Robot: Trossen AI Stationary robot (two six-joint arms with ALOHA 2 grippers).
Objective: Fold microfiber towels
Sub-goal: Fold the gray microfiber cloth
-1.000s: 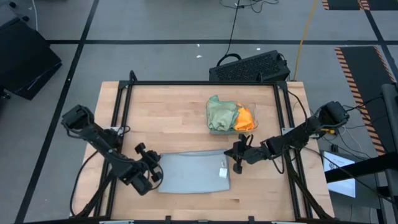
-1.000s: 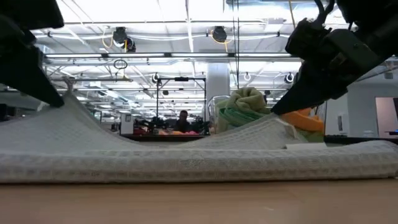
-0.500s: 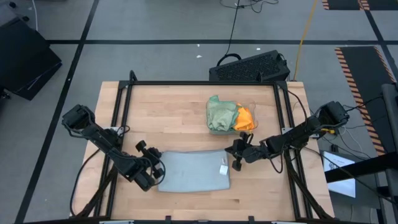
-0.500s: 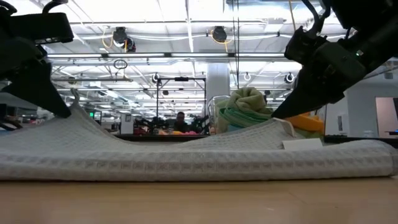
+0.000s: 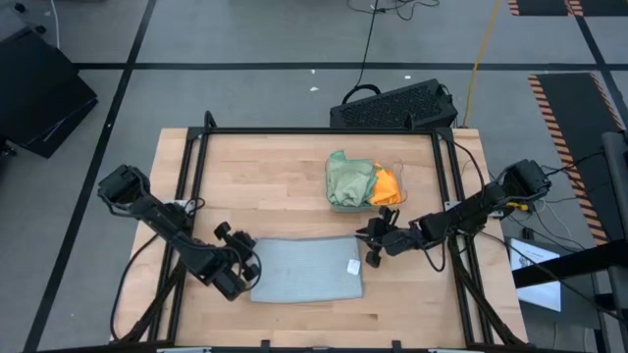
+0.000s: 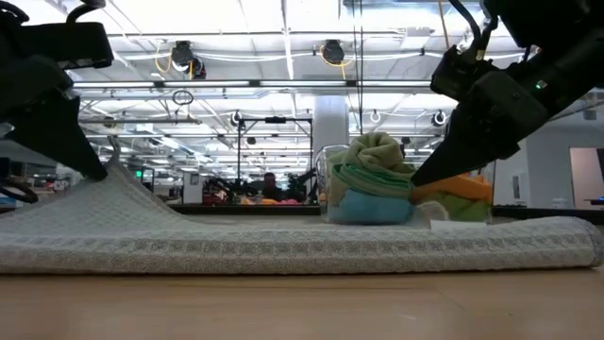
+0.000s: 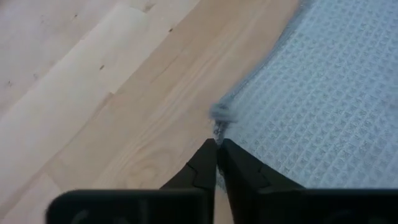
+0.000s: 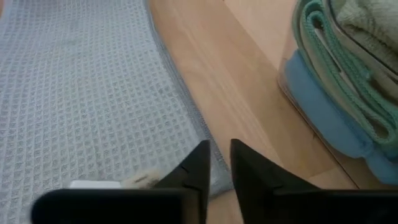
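A light grey microfiber towel (image 5: 306, 270) lies folded near the table's front, with a white tag (image 5: 351, 267) at its right end. My left gripper (image 5: 251, 265) is shut at the towel's left end, where the cloth rises off the wood (image 6: 118, 179). My right gripper (image 8: 217, 154) hangs slightly open just above the towel's right end (image 8: 186, 124), touching nothing. Behind them a clear tray (image 5: 400, 188) holds piled towels: sage green (image 5: 348, 181), orange (image 5: 388, 184) and blue (image 6: 368, 208). My left gripper pinches a corner (image 7: 217, 129) at the grey towel's left end between its two fingertips, slanting down from the table's left. That corner is lifted off the table and the cloth slopes down from it, while the rest of the towel lies flat.
A black frame rail (image 5: 314, 130) runs round the tabletop. A dark case (image 5: 392, 106) sits beyond the far edge. Bare wood (image 5: 255, 186) lies to the left of the tray, and a narrow bare strip (image 8: 236, 93) separates the towel from the tray.
My right gripper has opened and let go of the towel's right end, which has dropped from a raised slope to lying flat, so the tray's blue towel now shows behind it. The left end stays lifted in my left gripper.
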